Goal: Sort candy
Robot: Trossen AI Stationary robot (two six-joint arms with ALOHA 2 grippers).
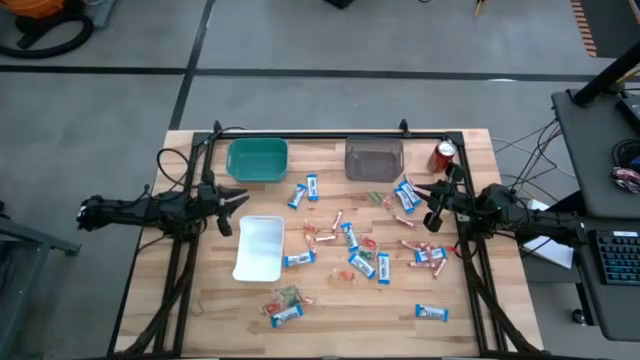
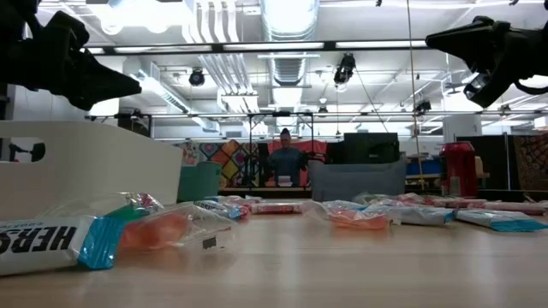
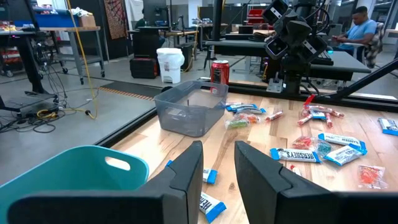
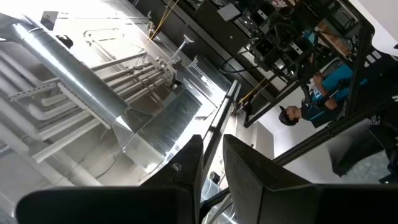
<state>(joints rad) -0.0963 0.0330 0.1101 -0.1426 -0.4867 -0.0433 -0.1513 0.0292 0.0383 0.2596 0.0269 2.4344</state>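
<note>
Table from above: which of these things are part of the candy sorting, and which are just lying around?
Part of the job:
- candy scattered over the table
- teal bin
- grey bin
- white tray

Just lying about:
- red soda can at the table's far right corner

Candy [image 1: 350,245] litters the table's centre and right; plenty of bare wood between pieces there. Back edge blocked by teal bin [image 1: 257,160], grey bin [image 1: 374,158], red can [image 1: 445,155]. White tray [image 1: 260,248] occupies left-centre. Open wood along the front edge and far left. Both arms raised clear of the table.
</note>
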